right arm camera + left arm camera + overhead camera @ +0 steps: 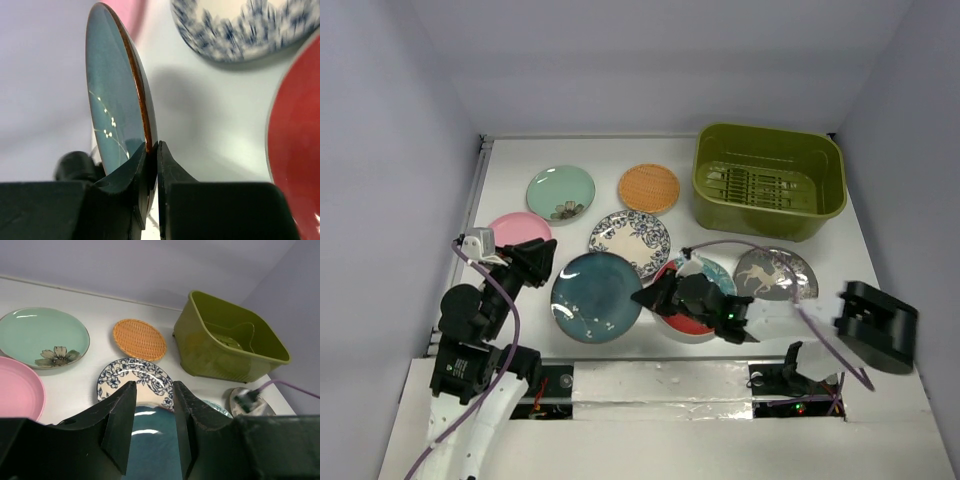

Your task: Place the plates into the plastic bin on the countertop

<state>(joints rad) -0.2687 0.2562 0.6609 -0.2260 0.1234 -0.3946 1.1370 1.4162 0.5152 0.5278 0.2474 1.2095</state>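
My right gripper (645, 296) (152, 147) is shut on the right rim of the dark teal plate (595, 295) (112, 100), which is held up above the front of the white countertop (600, 160). My left gripper (542, 258) (152, 390) hovers open at that plate's left side, with the teal surface (150, 435) showing between its fingers. The olive-green plastic bin (760, 215) (215, 355) stands empty at the back right. Other plates lie flat: mint green (560, 193), orange (648, 188), pink (515, 230), white with blue rim (630, 240), red-and-teal (685, 325) under my right arm, and silver-grey (775, 272).
A black part of my right arm sits at the right front edge. A purple cable (820, 335) loops from my right arm across the silver-grey plate. Pale walls close in the countertop on the left, back and right.
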